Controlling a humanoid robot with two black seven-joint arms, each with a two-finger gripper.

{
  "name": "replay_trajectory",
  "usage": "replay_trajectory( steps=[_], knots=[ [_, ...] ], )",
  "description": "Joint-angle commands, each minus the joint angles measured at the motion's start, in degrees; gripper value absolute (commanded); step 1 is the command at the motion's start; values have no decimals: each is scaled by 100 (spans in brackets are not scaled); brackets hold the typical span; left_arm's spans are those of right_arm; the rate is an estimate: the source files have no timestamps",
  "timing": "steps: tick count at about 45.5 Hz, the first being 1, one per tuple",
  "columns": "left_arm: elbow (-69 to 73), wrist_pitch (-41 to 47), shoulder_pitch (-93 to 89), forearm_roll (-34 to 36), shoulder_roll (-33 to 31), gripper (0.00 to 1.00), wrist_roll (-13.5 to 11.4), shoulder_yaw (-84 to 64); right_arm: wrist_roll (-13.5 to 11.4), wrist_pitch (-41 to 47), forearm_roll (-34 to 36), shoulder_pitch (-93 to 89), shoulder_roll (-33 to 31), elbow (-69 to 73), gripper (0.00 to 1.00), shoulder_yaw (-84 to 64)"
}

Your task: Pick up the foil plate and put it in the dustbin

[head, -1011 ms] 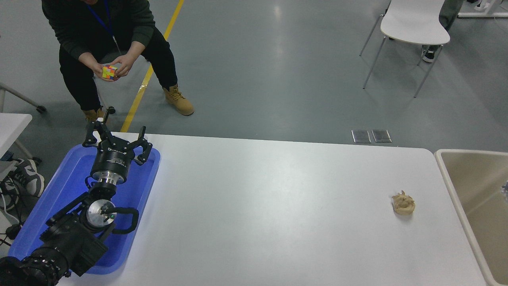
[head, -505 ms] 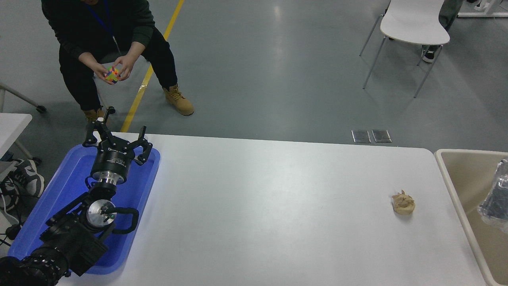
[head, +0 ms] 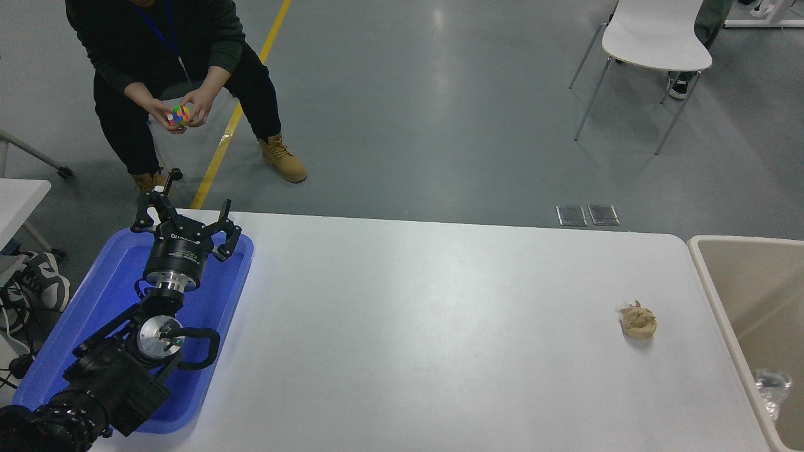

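Half a second ago a crumpled silvery shape hung above the dustbin (head: 747, 276) at the right edge; now only a small shiny crinkled piece, seemingly the foil plate (head: 771, 384), shows low inside the bin against its near left wall, much of it cut off by the rim and the picture's edge. No right arm or gripper is in view. The left gripper (head: 183, 221) sits parked at the lower left over the blue tray (head: 75, 307), its black fingers spread wide and holding nothing, just as in the earlier pictures. On the white table (head: 408, 326) a small tan wad of paper (head: 638, 321) lies near the right end, close to the bin but not touching it. Beyond the table's far side a person crouches on the grey floor, both hands (head: 182, 108) wrapped around a multicoloured cube (head: 179, 115). A white chair (head: 653, 37) stands at the top right.
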Motion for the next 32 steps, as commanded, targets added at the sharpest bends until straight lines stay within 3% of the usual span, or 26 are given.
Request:
replay_trajectory(
  steps=[1,32],
  knots=[
    [0,0,0,6,0,100,0,2,9,55,5,171,-9,6,100,17],
    [0,0,0,-3,-9,100,-9,2,0,987,-126,2553,395,234,100,-431]
  ],
)
